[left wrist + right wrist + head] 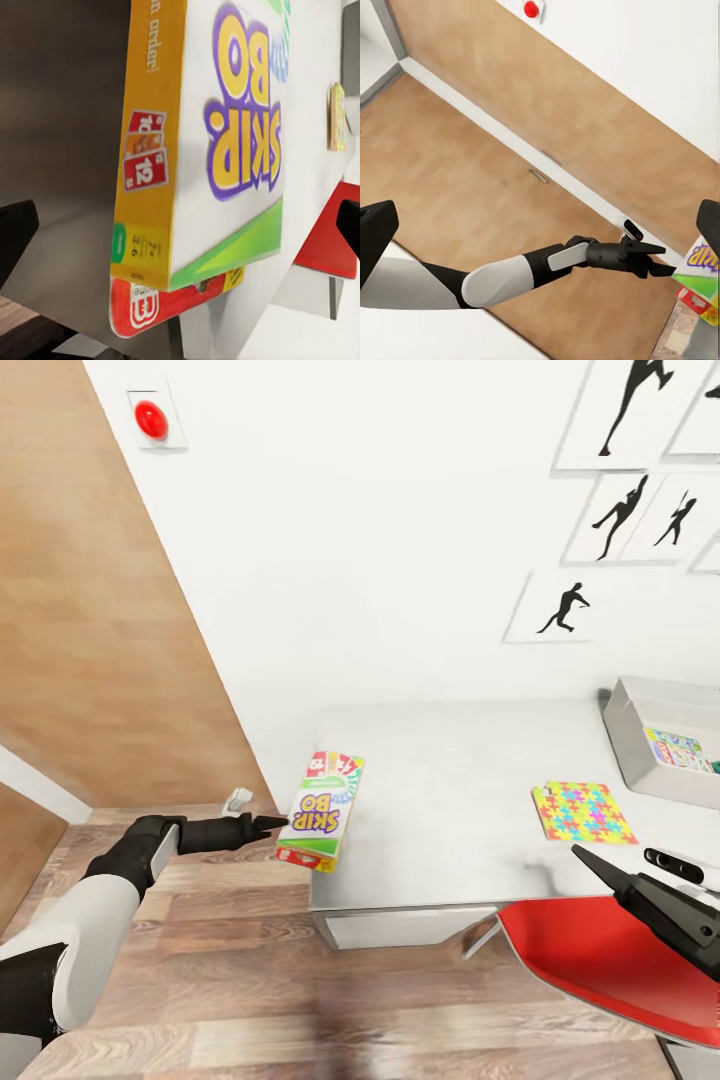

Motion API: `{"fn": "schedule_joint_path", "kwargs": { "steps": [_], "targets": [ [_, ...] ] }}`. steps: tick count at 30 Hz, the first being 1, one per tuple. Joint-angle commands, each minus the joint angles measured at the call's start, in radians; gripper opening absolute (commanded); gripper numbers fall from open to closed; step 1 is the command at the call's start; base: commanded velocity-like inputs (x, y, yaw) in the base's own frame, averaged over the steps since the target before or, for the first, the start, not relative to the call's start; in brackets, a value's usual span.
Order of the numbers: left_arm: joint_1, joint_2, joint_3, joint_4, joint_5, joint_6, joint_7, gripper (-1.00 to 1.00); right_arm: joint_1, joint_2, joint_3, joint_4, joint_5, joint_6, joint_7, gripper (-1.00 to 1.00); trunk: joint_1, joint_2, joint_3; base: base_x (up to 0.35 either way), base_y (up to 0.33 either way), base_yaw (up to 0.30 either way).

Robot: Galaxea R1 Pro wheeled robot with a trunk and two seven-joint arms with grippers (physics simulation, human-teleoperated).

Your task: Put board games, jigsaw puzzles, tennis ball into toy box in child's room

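Two board games lie stacked on the left end of the table (450, 760), jutting over its edge. The SKIP-BO box (322, 805) is on top and a red box (303, 857) is under it. My left gripper (265, 823) is open, with its fingertips at the stack's outer edge. In the left wrist view the SKIP-BO box (225, 135) stands close ahead between the spread fingers (15, 232). A jigsaw puzzle (583, 812) lies flat to the right. The grey toy box (628, 745) at the far right holds a printed box (678, 748). My right gripper (592, 862) hangs open over the red chair.
The red chair (600, 950) is tucked under the table's front right. Brown wardrobe doors (100, 610) fill the left side, and a red round fitting (150, 418) sits on the white wall. Bare wood floor (250, 980) lies below my left arm.
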Motion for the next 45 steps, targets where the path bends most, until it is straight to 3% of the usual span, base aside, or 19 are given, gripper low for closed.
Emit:
{"fn": "schedule_joint_path", "kwargs": {
  "steps": [1,24,31,45],
  "targets": [
    [-0.001,-0.001,0.007,0.000,-0.008,0.009,-0.006,1.00,-0.001,0.000,0.001,0.000,-0.003,0.009,0.001,1.00,0.001,-0.002,-0.002,0.000,-0.074,0.000],
    [-0.001,0.002,0.007,0.005,-0.008,0.006,-0.006,1.00,-0.001,0.000,0.001,0.000,-0.003,0.008,0.000,1.00,0.001,-0.002,-0.002,0.000,-0.010,0.000],
    [-0.001,0.003,0.008,0.079,-0.008,-0.002,-0.001,1.00,-0.001,0.000,0.001,0.000,-0.003,0.009,0.001,1.00,0.001,-0.002,-0.002,0.000,0.000,0.000],
    [-0.001,0.001,0.007,0.097,-0.008,-0.008,-0.002,1.00,-0.001,0.000,0.001,0.000,-0.003,0.009,0.001,1.00,0.001,-0.002,-0.002,0.000,0.000,0.000]
  ]
}}
